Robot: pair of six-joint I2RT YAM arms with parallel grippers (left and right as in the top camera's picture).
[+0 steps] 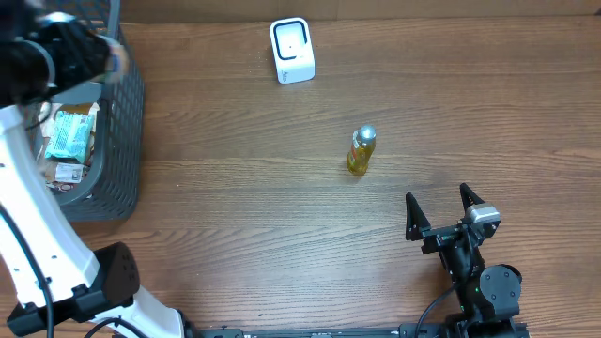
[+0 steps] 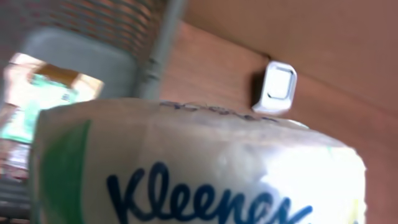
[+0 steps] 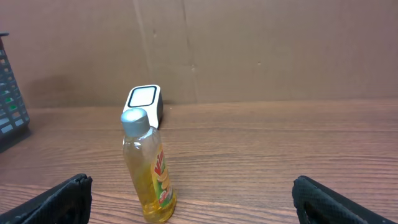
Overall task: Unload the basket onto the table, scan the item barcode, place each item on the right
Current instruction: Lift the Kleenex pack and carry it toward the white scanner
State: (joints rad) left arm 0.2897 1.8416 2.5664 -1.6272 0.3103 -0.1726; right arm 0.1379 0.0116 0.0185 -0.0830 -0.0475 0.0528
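So left jaws were clamped on the tissue pack (image 2: 186,162) above the basket (image 1: 127,122) at 10 o'clock; right jaws sat apart at 5. Looked like the pickup step; next needed its barcode turned toward the scanner (image 1: 292,50) at 12.

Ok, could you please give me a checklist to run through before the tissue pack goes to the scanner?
1. Kleenex pack lifted out of the basket: ok. It fills the left wrist view, with the basket behind it.
2. Barcode turned toward the scanner: cannot tell. Only the logo side shows.
3. Scanner upright and uncovered: ok.
4. Bottle off the line from basket to scanner: ok. It stands upright at mid-table.
5. Right gripper out of the way: ok. Its fingers are open and empty near the table's front edge.
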